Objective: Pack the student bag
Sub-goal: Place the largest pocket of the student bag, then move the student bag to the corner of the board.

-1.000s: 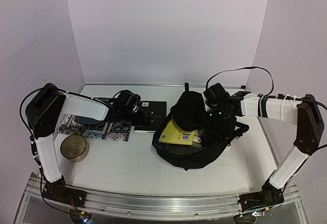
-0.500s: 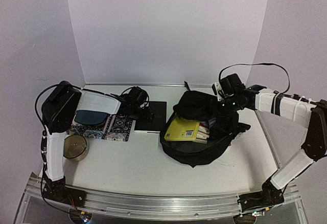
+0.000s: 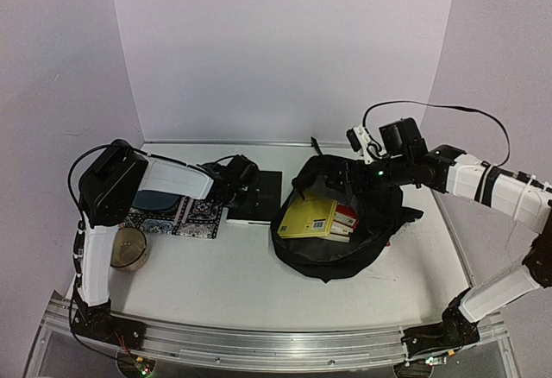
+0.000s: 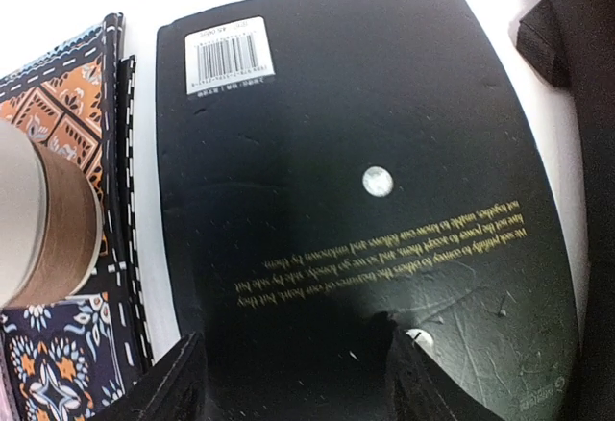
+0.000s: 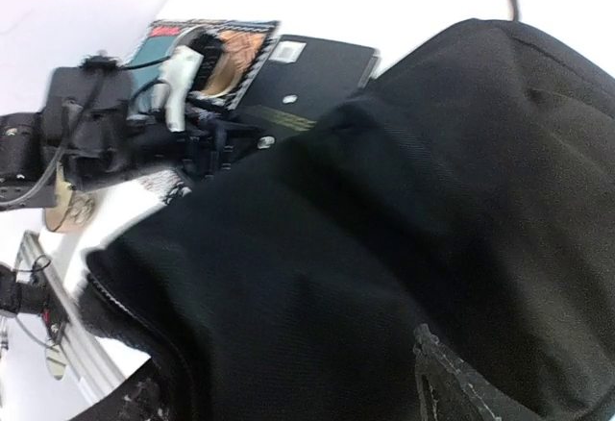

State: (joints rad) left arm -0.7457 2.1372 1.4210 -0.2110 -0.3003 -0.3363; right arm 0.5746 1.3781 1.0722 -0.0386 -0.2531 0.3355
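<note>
The student bag [image 3: 338, 238] lies open right of centre, with a yellow book [image 3: 309, 217] and a red book [image 3: 346, 216] showing in its mouth. My right gripper [image 3: 348, 177] hovers over the bag's back top and is open. In the right wrist view its fingers [image 5: 450, 383] stand wide apart over black fabric [image 5: 404, 200], holding nothing. A flat black notebook [image 3: 260, 193] lies left of the bag. My left gripper [image 3: 245, 190] is low over the notebook's cover [image 4: 356, 133], jaws apart [image 4: 293, 349], not closed on anything.
A patterned pouch [image 3: 177, 215] lies under the left arm, with a tape roll [image 3: 126, 248] in front of it near the left edge. The tape roll [image 4: 43, 219] and pouch [image 4: 60, 104] sit just left of the notebook. A bag strap [image 4: 553, 27] lies beside the notebook's far right corner.
The right gripper opened, let go of the bag's fabric and drew back to the right; the bag flap settled. The left gripper moved right over the notebook and its jaws narrowed a little.
</note>
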